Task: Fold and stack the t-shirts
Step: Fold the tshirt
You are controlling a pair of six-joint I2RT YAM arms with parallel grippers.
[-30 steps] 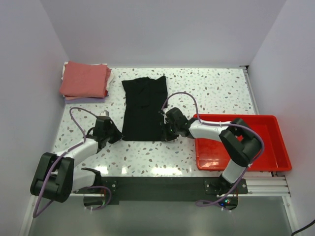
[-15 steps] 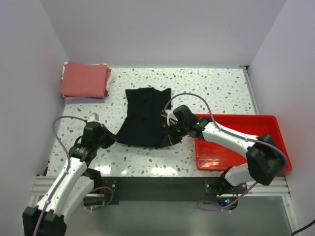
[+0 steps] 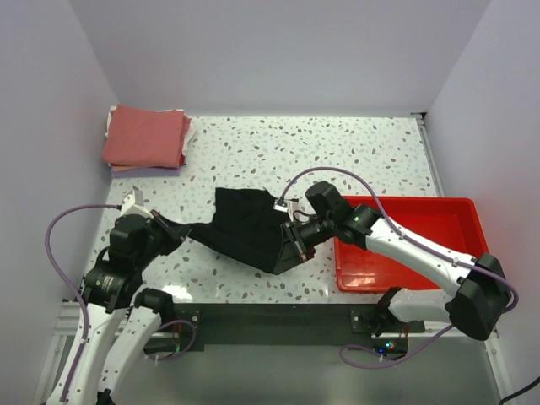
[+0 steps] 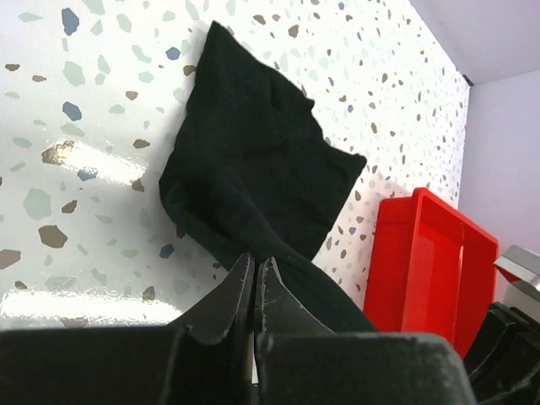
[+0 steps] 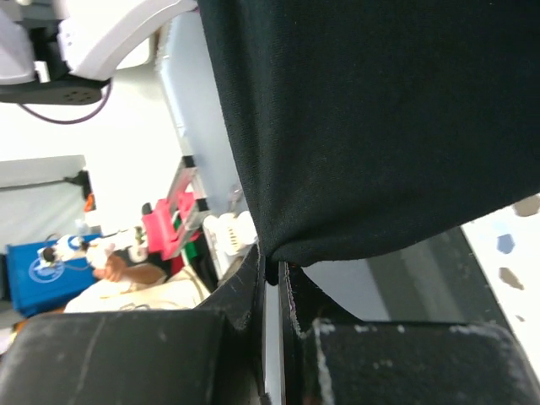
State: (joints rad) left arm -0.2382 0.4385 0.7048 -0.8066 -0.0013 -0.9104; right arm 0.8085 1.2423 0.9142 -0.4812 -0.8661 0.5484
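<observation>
A black t-shirt hangs bunched and partly lifted between my two grippers near the table's front. My left gripper is shut on its left corner; in the left wrist view the cloth runs from the closed fingertips down to the table. My right gripper is shut on the shirt's right corner, and the black cloth fills the right wrist view above the pinched jaws. A folded stack with a salmon-red t-shirt on top lies at the back left, paler cloth showing at its edges.
A red plastic tray sits at the right, under my right arm; it also shows in the left wrist view. White walls close in the speckled table on the left, back and right.
Both grippers have pulled back toward the near edge and lifted, dragging the black t-shirt off its flat spot at the centre. The right gripper closed on the shirt's corner.
</observation>
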